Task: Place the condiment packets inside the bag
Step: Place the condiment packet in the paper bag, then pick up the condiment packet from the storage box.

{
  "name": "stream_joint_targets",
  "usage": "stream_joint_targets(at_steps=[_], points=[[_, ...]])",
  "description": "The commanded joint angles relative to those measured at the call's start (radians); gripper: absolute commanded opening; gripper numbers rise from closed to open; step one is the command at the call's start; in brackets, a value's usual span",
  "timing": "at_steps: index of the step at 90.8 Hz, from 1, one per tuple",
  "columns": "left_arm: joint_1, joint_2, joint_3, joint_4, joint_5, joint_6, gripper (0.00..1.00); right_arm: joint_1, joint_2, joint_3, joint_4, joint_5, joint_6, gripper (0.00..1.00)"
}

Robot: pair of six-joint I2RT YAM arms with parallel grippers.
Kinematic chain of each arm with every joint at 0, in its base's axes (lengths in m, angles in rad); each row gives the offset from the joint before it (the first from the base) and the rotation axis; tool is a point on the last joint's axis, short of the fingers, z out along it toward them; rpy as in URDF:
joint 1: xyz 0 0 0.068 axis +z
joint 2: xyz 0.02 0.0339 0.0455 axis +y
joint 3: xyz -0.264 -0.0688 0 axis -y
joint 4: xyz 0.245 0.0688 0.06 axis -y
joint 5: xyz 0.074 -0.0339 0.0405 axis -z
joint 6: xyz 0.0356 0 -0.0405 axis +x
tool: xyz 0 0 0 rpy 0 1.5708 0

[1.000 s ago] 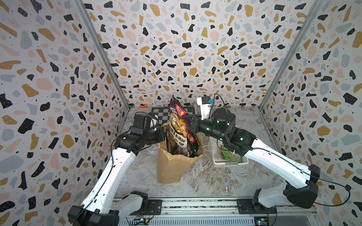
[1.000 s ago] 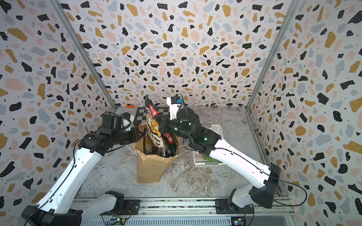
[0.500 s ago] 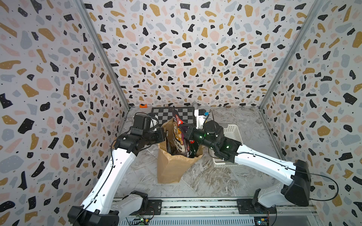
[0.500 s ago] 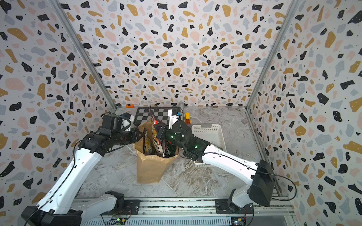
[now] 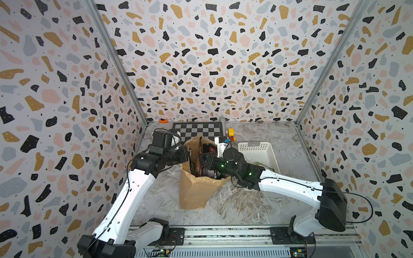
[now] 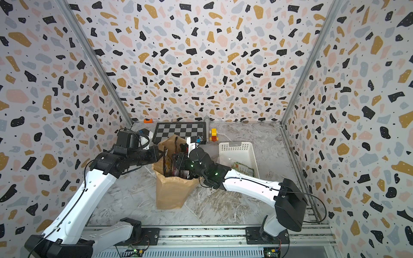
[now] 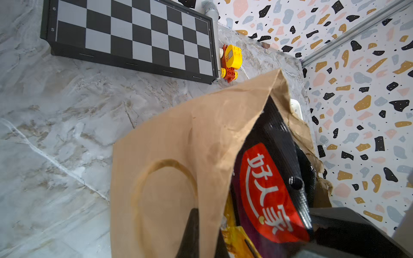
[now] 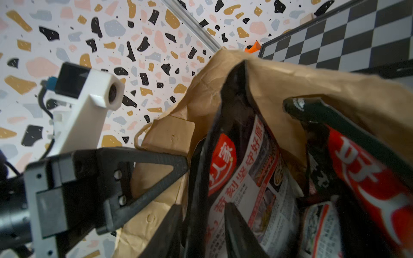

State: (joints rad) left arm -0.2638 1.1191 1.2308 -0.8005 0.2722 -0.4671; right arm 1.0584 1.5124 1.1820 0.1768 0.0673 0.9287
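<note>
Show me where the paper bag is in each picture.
Top view: bag, standing in the middle.
Top view: bag, same spot.
Left wrist: its outer wall, close up.
Right wrist: its open mouth, close up.
Shared landmark: chessboard behind it.

Surface: marble-patterned tabletop (image 5: 234, 207), pale grey with brownish veins.
Centre: brown paper bag (image 5: 196, 192), standing upright on the tabletop, mouth open.
Right of the bag: white perforated basket (image 5: 254, 146), resting flat nearby.
Back: chessboard (image 5: 199, 131), lying flat by the rear wall, behind the bag.
Chessboard's right edge: grey tube (image 7: 211, 9) along it; yellow-and-red toy block (image 5: 231, 133) just beside it.
Left of the chessboard: small orange piece (image 5: 163, 120) at the wall's foot.
</note>
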Motion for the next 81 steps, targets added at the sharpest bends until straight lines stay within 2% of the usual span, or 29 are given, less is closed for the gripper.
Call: stream_joint_targets(at_steps=[1,9,19,25,30,37,49,61,81], points=[[-0.002,0.009,0.022,0.040,0.032,0.037,0.00,0.000,-0.105,0.045,-0.165,0.010,-0.200,0.46],[-0.003,0.017,0.023,0.032,0.043,0.046,0.00,0.000,-0.197,0.017,-0.278,0.087,-0.338,0.56],[-0.005,0.026,0.028,0.024,0.055,0.055,0.00,-0.007,-0.321,-0.029,-0.464,0.268,-0.486,0.68],[-0.013,0.031,0.032,0.014,0.060,0.064,0.00,-0.047,-0.384,-0.053,-0.583,0.377,-0.542,0.75],[-0.019,0.033,0.035,0.009,0.062,0.069,0.00,-0.115,-0.423,-0.080,-0.673,0.412,-0.570,0.80],[-0.024,0.032,0.033,0.005,0.060,0.073,0.00,-0.237,-0.454,-0.132,-0.773,0.398,-0.594,0.84],[-0.028,0.028,0.029,0.005,0.052,0.076,0.00,-0.403,-0.416,-0.211,-0.816,0.244,-0.647,0.93],[-0.028,0.035,0.024,0.002,0.047,0.081,0.00,-0.414,-0.322,-0.222,-0.837,0.207,-0.664,0.95],[-0.028,0.043,0.021,0.004,0.052,0.088,0.00,-0.414,-0.236,-0.290,-0.761,0.167,-0.623,0.93]])
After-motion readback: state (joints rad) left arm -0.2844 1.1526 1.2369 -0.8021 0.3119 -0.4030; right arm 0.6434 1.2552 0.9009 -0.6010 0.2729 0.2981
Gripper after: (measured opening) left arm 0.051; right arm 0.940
